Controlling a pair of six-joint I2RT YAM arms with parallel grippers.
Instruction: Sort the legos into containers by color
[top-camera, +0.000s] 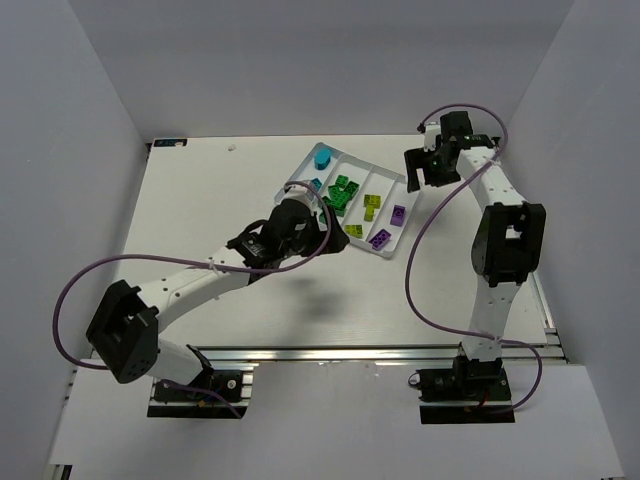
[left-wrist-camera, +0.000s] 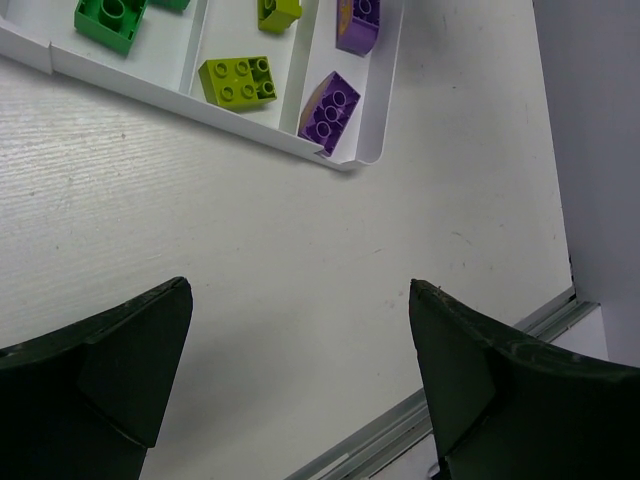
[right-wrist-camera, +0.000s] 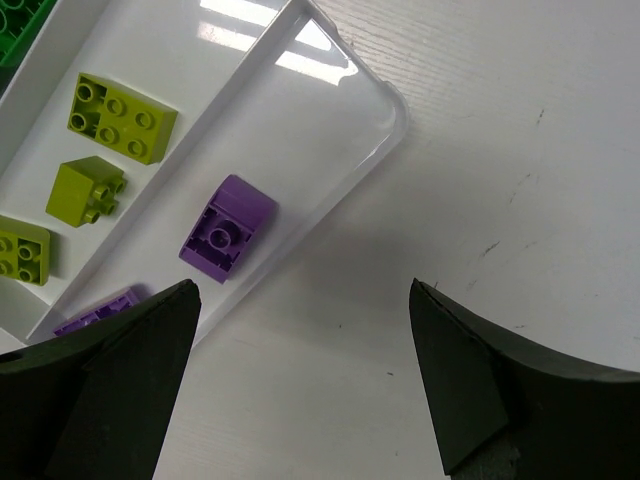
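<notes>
Both hands hang open, empty: left hand (left-wrist-camera: 300, 290) above the table (left-wrist-camera: 300, 220) off a corner of the tray (left-wrist-camera: 200, 108), right hand (right-wrist-camera: 305, 290) beside its purple lane. Every brick in view lies inside, colours apart: cyan bricks (top-camera: 322, 157), green bricks (top-camera: 343, 192), yellow-green bricks (right-wrist-camera: 122, 118), purple bricks (right-wrist-camera: 228, 228). Sorting looks done, though the left arm (top-camera: 190, 285) hides part. Matte white table, white walls (top-camera: 80, 120).

Bright, even light pours down from overhead onto the white table (top-camera: 200, 200), with just a soft shadow pooling beneath the left arm (top-camera: 190, 285). Glare flashes off the tray (right-wrist-camera: 270, 110) in the right wrist view. Up close the dark fingers (left-wrist-camera: 100, 380) go blurry, while the purple brick (right-wrist-camera: 228, 225) stays crisp.
</notes>
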